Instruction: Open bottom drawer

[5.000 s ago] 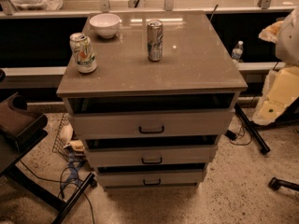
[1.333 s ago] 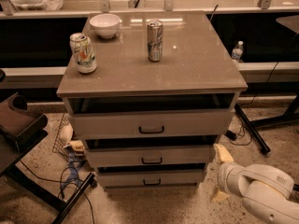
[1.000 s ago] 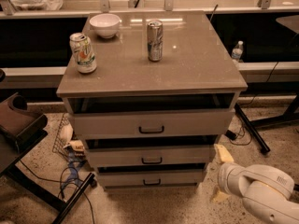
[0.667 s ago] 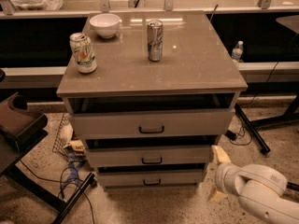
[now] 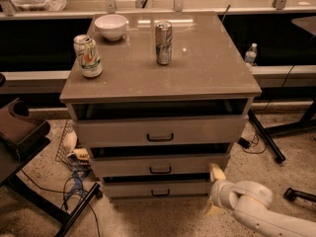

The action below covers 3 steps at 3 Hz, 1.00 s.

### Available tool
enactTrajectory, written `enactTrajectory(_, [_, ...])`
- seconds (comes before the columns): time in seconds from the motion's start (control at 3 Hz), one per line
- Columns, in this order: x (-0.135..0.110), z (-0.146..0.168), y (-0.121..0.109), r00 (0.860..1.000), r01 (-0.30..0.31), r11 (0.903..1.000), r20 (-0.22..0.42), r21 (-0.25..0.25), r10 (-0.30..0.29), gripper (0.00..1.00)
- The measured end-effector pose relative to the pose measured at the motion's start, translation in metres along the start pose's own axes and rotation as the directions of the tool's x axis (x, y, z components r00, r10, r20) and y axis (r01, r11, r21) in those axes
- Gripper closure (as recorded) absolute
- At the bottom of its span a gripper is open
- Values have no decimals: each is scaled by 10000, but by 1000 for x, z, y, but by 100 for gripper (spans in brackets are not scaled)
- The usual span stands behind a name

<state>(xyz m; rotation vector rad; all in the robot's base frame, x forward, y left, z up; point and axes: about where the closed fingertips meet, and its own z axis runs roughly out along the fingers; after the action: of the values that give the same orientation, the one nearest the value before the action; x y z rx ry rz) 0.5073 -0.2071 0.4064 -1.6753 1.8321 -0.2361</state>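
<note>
Single high front view, angled down on cabinet (image 5: 207,68); gripper (image 5: 214,191) lower right.

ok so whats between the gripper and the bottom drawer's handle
Only bare drawer front: in the camera view the gripper sits at the right end of the bottom drawer, the handle at its centre.

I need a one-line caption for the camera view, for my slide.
White robot gripper beside the right end of the grey-beige bottom drawer, its black bar handle not yet grasped.
</note>
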Motion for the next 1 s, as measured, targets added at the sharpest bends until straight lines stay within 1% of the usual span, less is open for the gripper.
enactTrajectory(0.33, [-17,74,37,9978,306,9993,597,-232,-292,0])
enactTrajectory(0.67, [-28,118,62,9956,526,9975,801,-470,-488,0])
enactTrajectory(1.0, [-38,160,85,9933,626,9953,1016,-742,-550,0])
